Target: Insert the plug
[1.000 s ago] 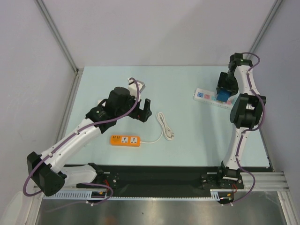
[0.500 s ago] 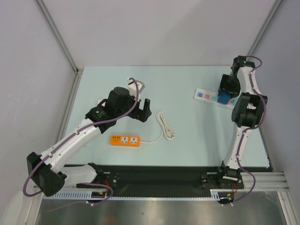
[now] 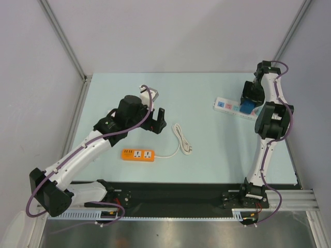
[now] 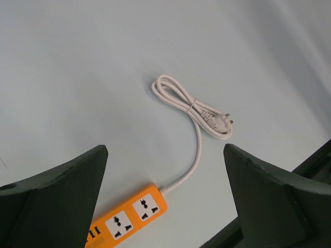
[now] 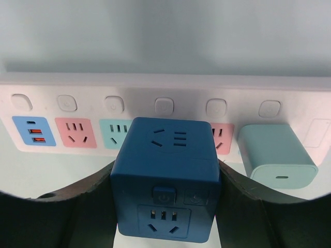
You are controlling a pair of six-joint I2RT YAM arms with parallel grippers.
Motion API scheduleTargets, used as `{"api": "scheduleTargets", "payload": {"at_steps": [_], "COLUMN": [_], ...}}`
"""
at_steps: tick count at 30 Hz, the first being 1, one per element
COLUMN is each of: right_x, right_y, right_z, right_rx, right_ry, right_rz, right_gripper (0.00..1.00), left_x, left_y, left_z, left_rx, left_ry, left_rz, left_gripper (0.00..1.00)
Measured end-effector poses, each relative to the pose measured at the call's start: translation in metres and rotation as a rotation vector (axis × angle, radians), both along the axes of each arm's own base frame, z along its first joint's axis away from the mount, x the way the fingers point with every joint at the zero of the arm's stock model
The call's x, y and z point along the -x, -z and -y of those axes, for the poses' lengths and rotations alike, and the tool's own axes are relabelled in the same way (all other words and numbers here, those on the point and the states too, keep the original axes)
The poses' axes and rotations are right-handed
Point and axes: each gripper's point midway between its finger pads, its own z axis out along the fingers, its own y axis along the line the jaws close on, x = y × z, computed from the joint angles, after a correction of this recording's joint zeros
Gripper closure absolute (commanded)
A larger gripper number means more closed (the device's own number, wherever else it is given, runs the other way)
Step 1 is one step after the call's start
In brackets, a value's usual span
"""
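Two jaws of the R gripper (image 5: 165, 188) clenched the blue cube plug (image 5: 165, 155), poised over a mid socket of the white power strip (image 5: 134, 85). Strip's long axis ran crosswise to the jaws. L gripper (image 4: 164, 147) hung wide open, well apart.
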Motion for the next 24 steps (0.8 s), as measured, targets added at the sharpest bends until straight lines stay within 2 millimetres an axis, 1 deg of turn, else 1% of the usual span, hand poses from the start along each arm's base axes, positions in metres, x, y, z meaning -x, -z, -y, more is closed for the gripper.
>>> {"api": "scheduleTargets", "payload": {"at_steps": [11, 24], "right_x": [-0.0011, -0.0022], "right_y": [-0.0023, -0.0035], "right_z": [-0.0036, -0.0054], "right_rx": [0.042, 0.021], "right_ry": [-0.012, -0.013], "right_rz": [-0.008, 0.001], "right_gripper": [1.0, 1.0], "left_x": [-0.0009, -0.0013], "left_y": [-0.0013, -0.0015], "left_z": [0.0006, 0.0], "left_rx": [0.012, 0.028], "left_ry": [0.007, 0.009], "left_rz": [-0.001, -0.013], "left_gripper": [0.0, 0.0]}}
